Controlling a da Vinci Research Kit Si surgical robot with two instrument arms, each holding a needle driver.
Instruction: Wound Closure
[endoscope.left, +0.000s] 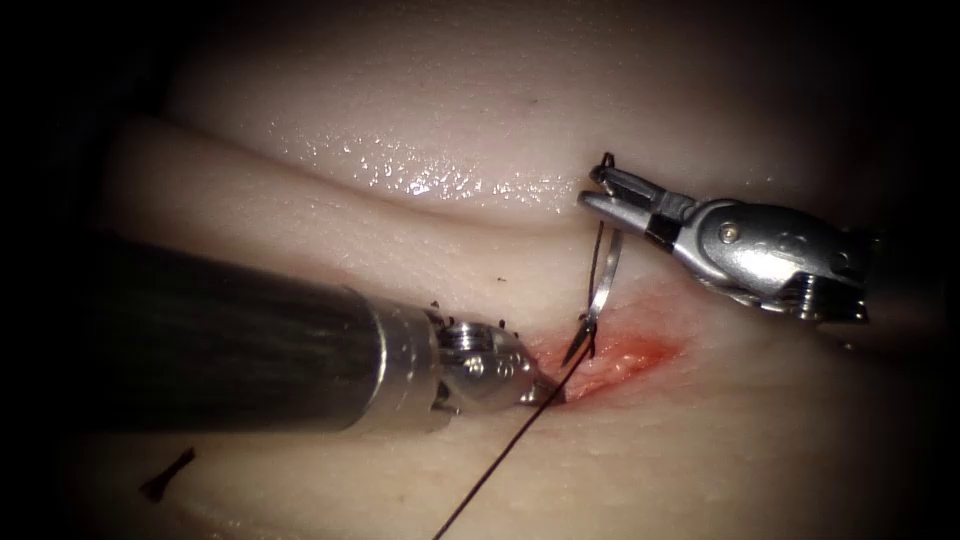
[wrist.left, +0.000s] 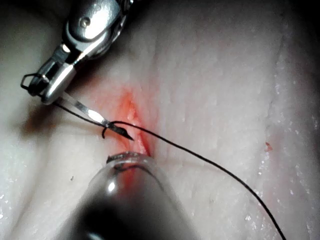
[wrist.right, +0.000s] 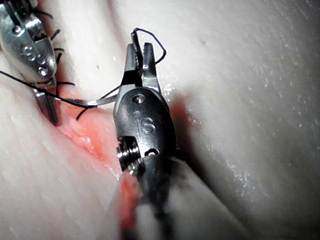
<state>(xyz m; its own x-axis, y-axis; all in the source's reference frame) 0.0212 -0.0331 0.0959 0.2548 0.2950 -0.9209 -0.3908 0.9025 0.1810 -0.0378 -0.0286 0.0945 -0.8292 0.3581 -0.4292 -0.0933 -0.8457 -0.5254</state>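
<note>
Two tools are in view: the left arm's tool (endoscope.left: 535, 392) at about 7 o'clock, its tip at the cut, and the right arm's tool (endoscope.left: 600, 190) at about 2 o'clock, clamped on one curved needle (endoscope.left: 600, 280) near its blunt end. There is one thread (endoscope.left: 500, 465), one cut (endoscope.left: 610, 360) in one tissue (endoscope.left: 700, 450), and one loose cut end of thread (endoscope.left: 165, 480) at about 8 o'clock.
</note>
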